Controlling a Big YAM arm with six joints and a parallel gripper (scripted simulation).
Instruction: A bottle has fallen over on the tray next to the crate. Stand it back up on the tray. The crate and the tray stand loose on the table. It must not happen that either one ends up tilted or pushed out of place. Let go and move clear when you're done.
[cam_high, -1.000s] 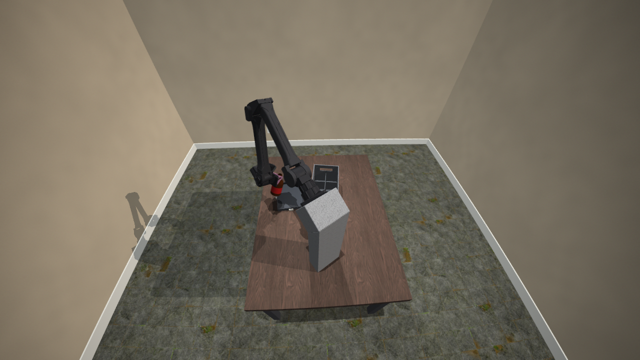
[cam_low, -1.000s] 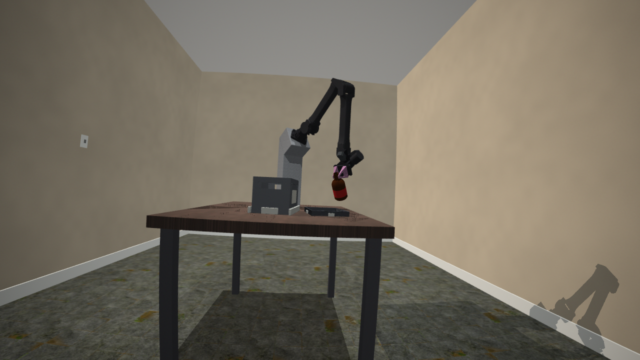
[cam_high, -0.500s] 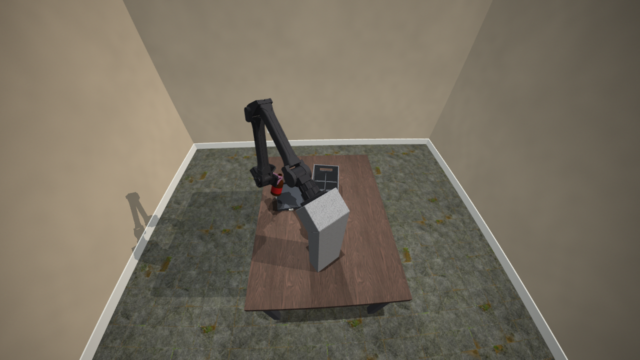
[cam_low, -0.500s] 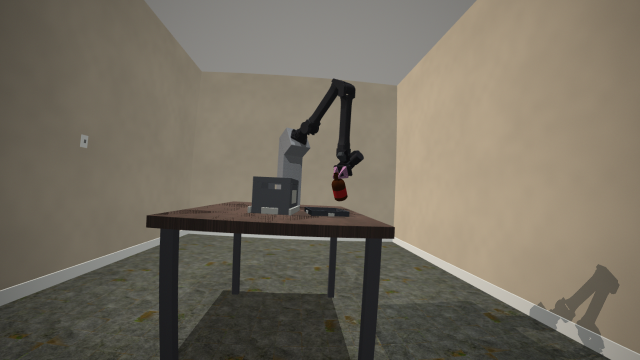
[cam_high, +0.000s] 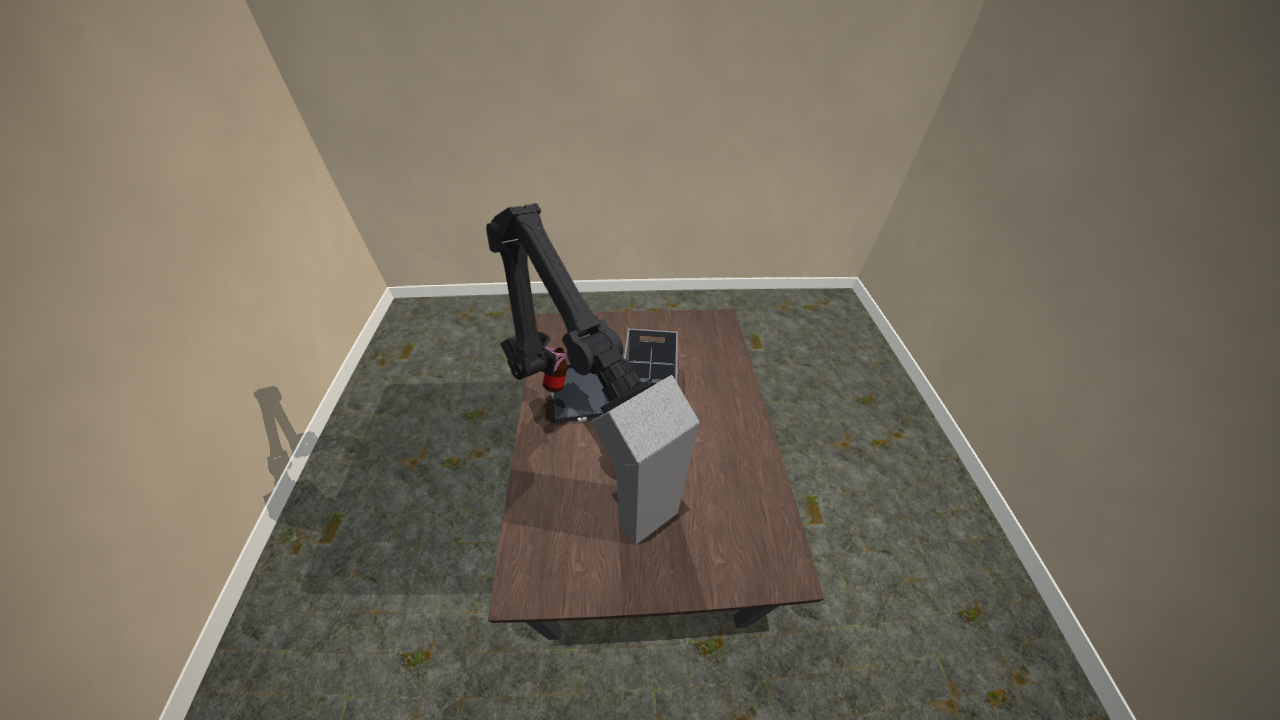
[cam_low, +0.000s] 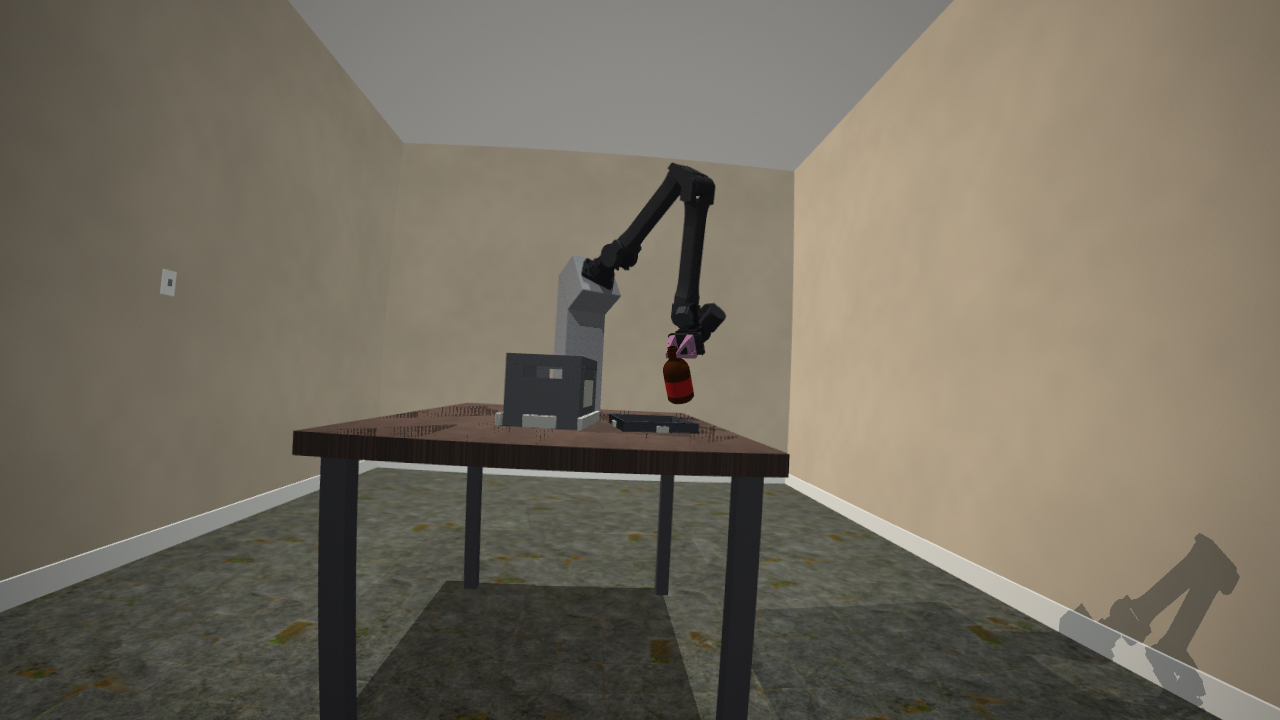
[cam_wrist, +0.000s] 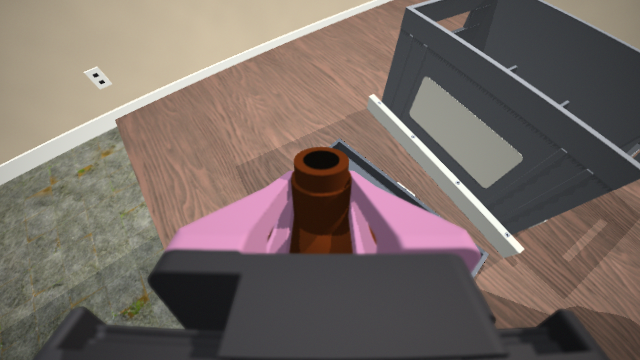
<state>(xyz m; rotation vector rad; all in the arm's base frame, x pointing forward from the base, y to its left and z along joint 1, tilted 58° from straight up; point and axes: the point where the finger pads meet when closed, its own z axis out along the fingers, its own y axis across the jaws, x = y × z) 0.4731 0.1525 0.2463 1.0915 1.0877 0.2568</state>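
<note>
My gripper (cam_low: 675, 347) (cam_wrist: 321, 180) has pink fingers and is shut on the neck of the brown bottle (cam_high: 554, 377) (cam_low: 678, 383) (cam_wrist: 321, 195) with a red label. The bottle hangs in the air above the tray, mouth up, tilted a little from upright in the exterior view. The dark tray (cam_high: 572, 418) (cam_low: 654, 428) (cam_wrist: 480, 265) lies flat on the table; in the wrist view the bottle and fingers hide most of it. In the top view the bottle is over the tray's left side, and the fingers are partly hidden.
The dark grey crate (cam_high: 653, 333) (cam_low: 541, 394) (cam_wrist: 550, 115) stands upright beside the tray, with a pale strip (cam_wrist: 440, 170) along its base on the tray side. The grey robot pedestal (cam_high: 657, 474) (cam_low: 581, 331) stands on the wooden table (cam_high: 733, 537) (cam_low: 537, 454). The table's edge is close to the tray's outer side.
</note>
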